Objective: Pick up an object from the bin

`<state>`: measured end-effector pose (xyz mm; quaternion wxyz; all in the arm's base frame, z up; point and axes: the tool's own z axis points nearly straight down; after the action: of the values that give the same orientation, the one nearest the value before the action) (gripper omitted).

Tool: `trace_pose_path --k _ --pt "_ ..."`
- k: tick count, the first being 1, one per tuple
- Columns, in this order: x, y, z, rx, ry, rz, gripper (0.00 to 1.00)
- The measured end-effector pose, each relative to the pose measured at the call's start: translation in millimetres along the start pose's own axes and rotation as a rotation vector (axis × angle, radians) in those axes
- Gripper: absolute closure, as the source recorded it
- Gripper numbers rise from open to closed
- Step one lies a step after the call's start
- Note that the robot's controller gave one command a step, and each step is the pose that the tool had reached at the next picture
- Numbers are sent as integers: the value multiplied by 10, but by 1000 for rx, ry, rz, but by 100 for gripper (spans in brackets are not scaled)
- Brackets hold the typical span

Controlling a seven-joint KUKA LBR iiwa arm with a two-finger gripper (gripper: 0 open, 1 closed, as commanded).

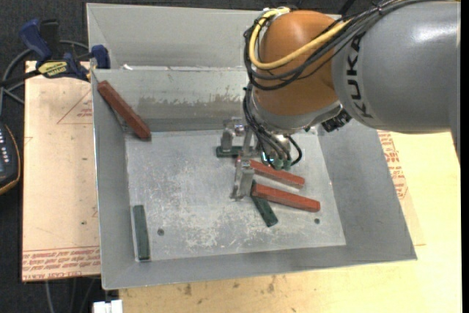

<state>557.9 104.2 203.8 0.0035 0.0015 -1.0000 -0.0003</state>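
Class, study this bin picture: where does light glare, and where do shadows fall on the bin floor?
In the camera view, glare sits on top of the orange wrist cover and along the grey arm; in the same view, the arm's shadow darkens the bin floor beside the gripper; the far wall is brightly lit.

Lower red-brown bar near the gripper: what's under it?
A dark green bar lies under the red-brown bar, its lower end sticking out on the near side. Its upper end is covered, so how far it runs beneath cannot be seen.
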Motion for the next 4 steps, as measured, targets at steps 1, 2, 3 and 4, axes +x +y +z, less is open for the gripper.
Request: trace_pose_path --k 1,2,3,4 --pt "-196 -1308 145 2 -9 166 0" --pt "-330 -1156 1326 -1 -12 230 0" --pt "-354 -1153 1244 -3 -13 231 100" --pt "-288 -1706 1250 -11 -29 305 100"
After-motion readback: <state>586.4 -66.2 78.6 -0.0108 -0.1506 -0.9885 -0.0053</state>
